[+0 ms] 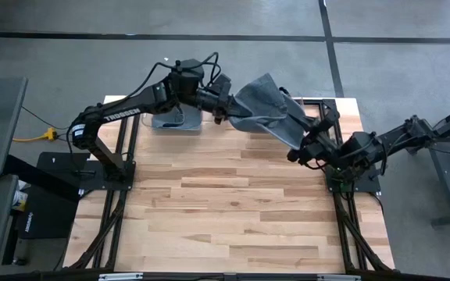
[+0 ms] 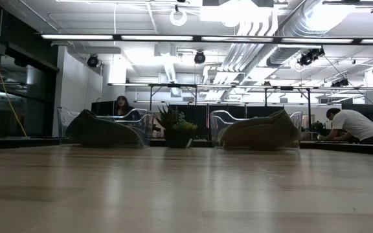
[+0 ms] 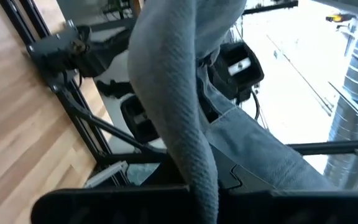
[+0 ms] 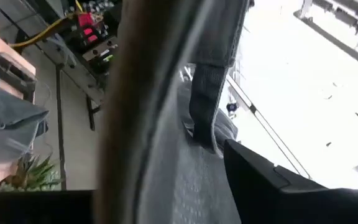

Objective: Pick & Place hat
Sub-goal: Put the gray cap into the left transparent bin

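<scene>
Grey fabric hat [image 1: 268,109] lifted above wooden table [image 1: 233,218], left gripper [image 1: 226,108] clamping it, right gripper [image 1: 307,144] opening to let go; placing remains.

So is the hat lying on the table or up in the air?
Up in the air. The grey hat hangs stretched between the left pincer and the right pincer, above the table.

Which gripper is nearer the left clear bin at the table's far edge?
Left. The left gripper holds the hat near the left clear bin. The right gripper is letting go of the hat's other end, farther from it.
</scene>
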`<state>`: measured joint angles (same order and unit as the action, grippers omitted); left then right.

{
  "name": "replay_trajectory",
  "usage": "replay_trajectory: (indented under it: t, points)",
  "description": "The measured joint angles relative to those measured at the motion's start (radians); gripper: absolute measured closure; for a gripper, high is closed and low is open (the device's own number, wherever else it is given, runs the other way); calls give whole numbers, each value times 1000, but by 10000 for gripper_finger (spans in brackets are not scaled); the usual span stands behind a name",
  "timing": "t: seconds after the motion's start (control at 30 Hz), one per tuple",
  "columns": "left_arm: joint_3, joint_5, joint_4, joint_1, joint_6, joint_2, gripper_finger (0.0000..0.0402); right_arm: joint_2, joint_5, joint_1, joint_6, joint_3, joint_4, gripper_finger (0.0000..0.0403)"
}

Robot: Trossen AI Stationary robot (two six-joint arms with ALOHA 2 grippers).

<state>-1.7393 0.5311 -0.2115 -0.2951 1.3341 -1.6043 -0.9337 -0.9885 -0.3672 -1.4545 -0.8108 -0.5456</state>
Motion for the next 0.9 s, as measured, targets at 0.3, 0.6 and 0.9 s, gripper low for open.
replay_trajectory:
  t: [0.3,0.6,0.9]
  points:
    - [0,-12,0,-72,-43,0,401,0,-228,-79,74,0,1,233]
    - [1,-12,2,-164,-97,8,401,0,-344,-120,235,0,5,235]
    - [0,12,-11,-223,-132,57,401,0,-334,-96,458,0,47,235]
